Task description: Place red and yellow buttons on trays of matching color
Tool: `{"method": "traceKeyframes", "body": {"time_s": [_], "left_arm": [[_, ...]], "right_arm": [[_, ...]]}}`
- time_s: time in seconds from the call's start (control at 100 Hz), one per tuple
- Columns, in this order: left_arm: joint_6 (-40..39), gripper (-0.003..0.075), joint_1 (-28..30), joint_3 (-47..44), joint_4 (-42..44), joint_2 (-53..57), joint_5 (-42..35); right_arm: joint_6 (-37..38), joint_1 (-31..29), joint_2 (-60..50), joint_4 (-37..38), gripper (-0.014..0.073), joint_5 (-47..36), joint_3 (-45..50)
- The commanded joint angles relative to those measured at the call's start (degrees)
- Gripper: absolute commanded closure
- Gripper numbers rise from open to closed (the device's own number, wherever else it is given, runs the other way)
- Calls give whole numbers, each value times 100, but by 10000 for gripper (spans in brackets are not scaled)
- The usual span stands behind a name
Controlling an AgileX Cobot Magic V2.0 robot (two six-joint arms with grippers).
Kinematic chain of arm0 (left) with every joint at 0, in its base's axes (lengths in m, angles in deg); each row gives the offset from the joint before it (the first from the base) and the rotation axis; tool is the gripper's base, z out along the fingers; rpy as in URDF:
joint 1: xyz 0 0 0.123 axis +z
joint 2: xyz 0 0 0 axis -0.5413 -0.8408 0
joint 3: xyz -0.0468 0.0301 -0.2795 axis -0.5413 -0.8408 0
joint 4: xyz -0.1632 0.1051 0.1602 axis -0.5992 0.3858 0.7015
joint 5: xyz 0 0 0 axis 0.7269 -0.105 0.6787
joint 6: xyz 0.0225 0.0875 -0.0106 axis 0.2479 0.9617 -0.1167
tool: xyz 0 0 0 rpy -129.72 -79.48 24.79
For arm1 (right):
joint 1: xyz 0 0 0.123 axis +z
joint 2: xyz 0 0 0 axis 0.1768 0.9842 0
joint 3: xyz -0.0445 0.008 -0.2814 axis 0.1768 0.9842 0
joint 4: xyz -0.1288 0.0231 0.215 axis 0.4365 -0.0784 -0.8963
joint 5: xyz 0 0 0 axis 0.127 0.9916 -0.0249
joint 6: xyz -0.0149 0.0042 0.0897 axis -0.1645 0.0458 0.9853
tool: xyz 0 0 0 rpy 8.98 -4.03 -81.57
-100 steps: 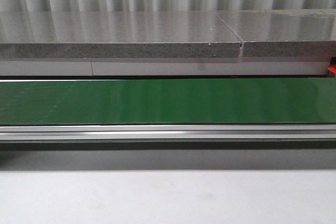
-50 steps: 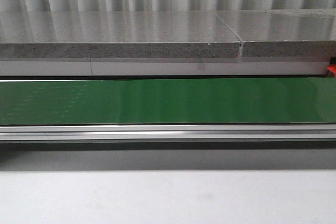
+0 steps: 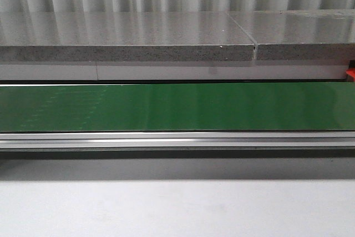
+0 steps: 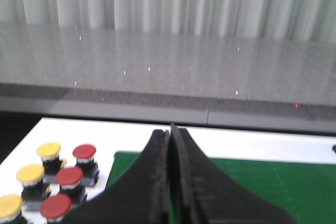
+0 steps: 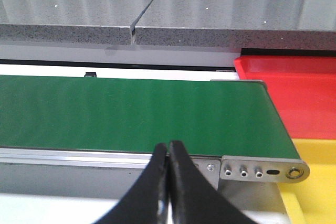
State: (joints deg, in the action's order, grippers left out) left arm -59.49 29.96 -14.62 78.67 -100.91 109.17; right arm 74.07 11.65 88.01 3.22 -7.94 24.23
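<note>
In the left wrist view, red buttons (image 4: 84, 152) and yellow buttons (image 4: 49, 150) stand in a cluster on a white surface beside the end of the green belt (image 4: 273, 187). My left gripper (image 4: 170, 132) is shut and empty, off to the side of that cluster. The right wrist view holds the red tray (image 5: 310, 95) and, nearer, the yellow tray (image 5: 315, 182), both past the belt's end. Over the belt's metal rail my right gripper (image 5: 168, 146) is shut, with nothing in it. Neither gripper shows in the front view.
The green conveyor belt (image 3: 177, 106) runs across the front view with an aluminium rail (image 3: 177, 139) along its near side. Behind it lies a grey stone counter (image 3: 127, 40). A white table surface (image 3: 177, 209) is in front. A small red part (image 3: 350, 74) peeks in at the right edge.
</note>
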Motion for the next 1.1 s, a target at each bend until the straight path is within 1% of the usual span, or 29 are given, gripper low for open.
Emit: {"method": "traceKeyframes", "body": {"time_s": [0.0,0.08,0.18,0.42,0.63,0.71,0.75,0.8,0.85,0.89,0.9,0.92,0.95,0.96,0.97,0.99,1.02,1.04,1.09], "left_arm": [[-38,741,14,763,-35,-568,690],[-38,741,14,1151,-8,-970,1347],[-38,741,14,1396,-8,-1383,1720],[-38,741,14,1401,-8,-1845,1743],[-38,741,14,1390,56,-2167,1983],[-38,729,14,1390,56,-2295,2132],[-38,704,14,1390,56,-2362,2177],[-38,652,14,1390,56,-2423,2203],[-38,575,14,1390,56,-2466,2212],[-38,487,14,1390,56,-2488,2212],[-38,454,14,1390,56,-2500,2212],[-38,418,14,1390,56,-2501,2212],[-38,323,14,1390,44,-2512,2212],[-38,304,14,1390,44,-2513,2212],[-38,266,14,1390,35,-2525,2212],[-38,229,14,1390,8,-2525,2212],[-84,144,14,1390,-21,-2525,2212],[-180,102,14,1390,-36,-2525,2212],[-464,32,14,1390,-35,-2525,2212]], "right_arm": [[0,3,-54,35,685,-479,-87],[0,3,-54,35,685,-479,-87],[0,3,-54,35,685,-479,-87],[0,3,-54,35,685,-479,-87],[0,3,-54,35,685,-479,-87],[0,3,-54,35,685,-479,-87],[0,3,-54,35,685,-479,-87],[0,3,-54,35,685,-479,-87],[0,3,-54,35,685,-479,-87],[0,3,-54,35,685,-479,-87],[0,3,-54,35,685,-479,-87],[0,3,-54,35,685,-479,-87],[0,3,-54,35,685,-479,-87],[0,3,-54,35,685,-479,-87],[0,3,-54,35,685,-479,-87],[0,3,-54,35,685,-479,-87],[0,3,-54,35,685,-479,-87],[0,3,-54,35,685,-479,-87],[0,3,-54,35,685,-479,-87]]}}
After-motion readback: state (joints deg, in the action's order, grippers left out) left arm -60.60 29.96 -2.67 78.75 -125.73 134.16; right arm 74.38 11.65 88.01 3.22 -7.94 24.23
